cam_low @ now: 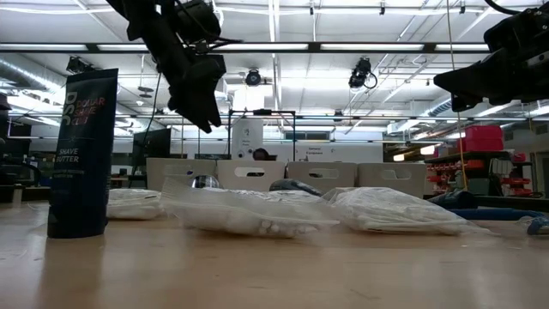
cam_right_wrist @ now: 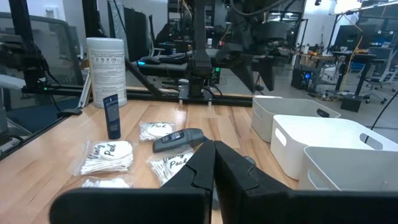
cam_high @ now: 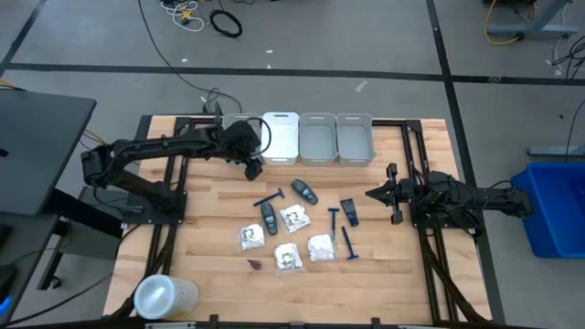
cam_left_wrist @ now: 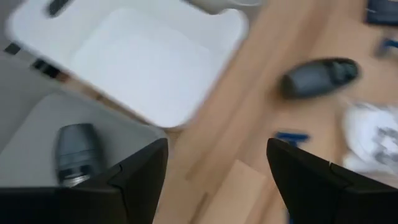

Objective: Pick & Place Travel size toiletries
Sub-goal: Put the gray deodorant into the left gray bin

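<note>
My left gripper (cam_high: pixel 254 168) is open and hovers above the table by the near edge of the leftmost grey bin (cam_high: pixel 239 128). It holds nothing. In the left wrist view its fingers (cam_left_wrist: pixel 217 180) stand apart, with one dark oval case (cam_left_wrist: pixel 74 152) lying on that grey bin's floor. More toiletries lie on the wood: dark cases (cam_high: pixel 304 190) (cam_high: pixel 268 216), white packets (cam_high: pixel 293 217) (cam_high: pixel 321 247) and blue razors (cam_high: pixel 268 198) (cam_high: pixel 347 242). My right gripper (cam_high: pixel 373 194) is shut and empty, level above the table to the right of the pile (cam_right_wrist: pixel 214 168).
A white bin (cam_high: pixel 281 137) and three grey bins (cam_high: pixel 317 139) (cam_high: pixel 355 139) stand in a row along the far edge. A dark tube (cam_low: pixel 81 154) stands upright near the pile. A white cylinder (cam_high: pixel 164 294) stands at the near left corner.
</note>
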You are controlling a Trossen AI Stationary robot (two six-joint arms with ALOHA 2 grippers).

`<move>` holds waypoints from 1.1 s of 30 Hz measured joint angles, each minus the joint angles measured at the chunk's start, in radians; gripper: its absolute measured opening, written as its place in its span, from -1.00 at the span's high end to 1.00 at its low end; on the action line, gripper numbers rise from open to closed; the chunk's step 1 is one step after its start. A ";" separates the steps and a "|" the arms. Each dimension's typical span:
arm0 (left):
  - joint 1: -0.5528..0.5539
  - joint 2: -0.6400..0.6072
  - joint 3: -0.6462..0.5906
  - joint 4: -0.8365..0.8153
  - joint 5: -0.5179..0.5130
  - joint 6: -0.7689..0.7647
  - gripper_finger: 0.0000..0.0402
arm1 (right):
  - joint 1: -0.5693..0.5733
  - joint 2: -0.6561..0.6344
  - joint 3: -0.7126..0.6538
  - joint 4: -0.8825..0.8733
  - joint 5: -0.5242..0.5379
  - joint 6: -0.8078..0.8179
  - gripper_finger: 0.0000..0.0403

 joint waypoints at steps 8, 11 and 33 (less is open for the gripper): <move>-0.099 0.001 0.000 0.005 0.047 0.030 -0.39 | 0.000 0.000 0.000 0.000 0.000 0.000 0.93; -0.128 0.001 0.000 0.007 0.048 0.032 -0.39 | 0.000 0.000 0.000 0.000 0.000 0.000 0.93; -0.200 0.001 0.000 0.014 0.191 0.642 -0.39 | 0.000 0.000 0.000 0.000 0.000 0.000 0.93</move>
